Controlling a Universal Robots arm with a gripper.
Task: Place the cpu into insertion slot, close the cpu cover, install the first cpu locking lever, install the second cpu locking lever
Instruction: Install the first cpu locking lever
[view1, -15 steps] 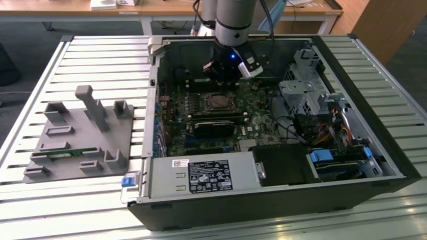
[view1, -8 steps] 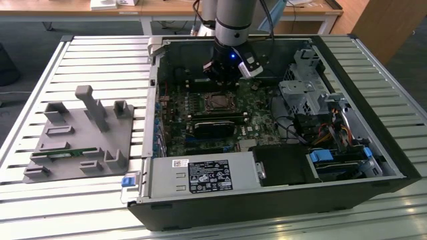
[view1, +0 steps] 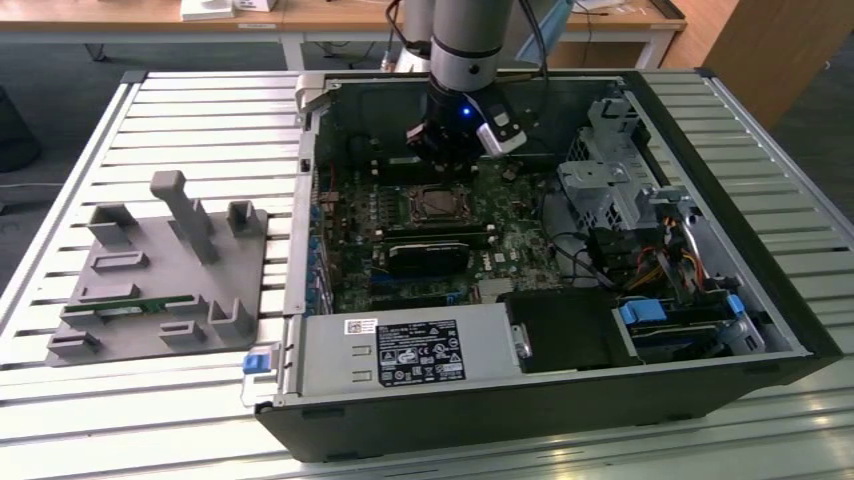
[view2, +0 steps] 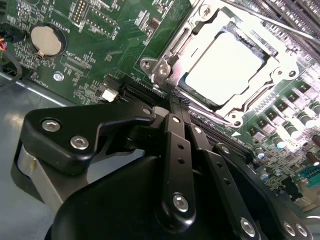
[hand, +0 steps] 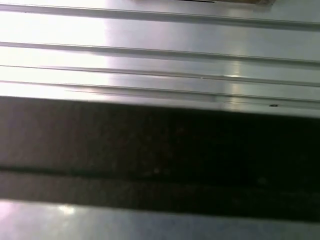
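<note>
1. Your gripper hangs inside the computer case, just beside the insertion slot. Its black fingers are drawn together at the tips with nothing between them, right at the slot's silvery rim.
2. The cpu lies flat in the insertion slot, its pale metal top glaring white under the light. The cpu cover, a thin silvery frame, lies down around it with the chip showing through its window. You cannot tell from here how the locking levers stand.
3. Writing: the green circuit board around the slot carries fine white print, too small to read. Well apart from the slot, at the case's near edge in the exterior view, a white label with black print sits on the grey power supply box.
4. Room to move: a round silvery coin cell sits on the board a little away from the slot. In the exterior view a black rectangular card stands just on the near side of the slot. A perforated metal drive cage and loose cables crowd the exterior view's right of the slot.
5. Outside the case, far from the slot toward the exterior view's left, a grey fixture plate with upright posts rests on the ribbed aluminium table.
6. The first wrist view shows bright ribbed metal beside a dark band.
</note>
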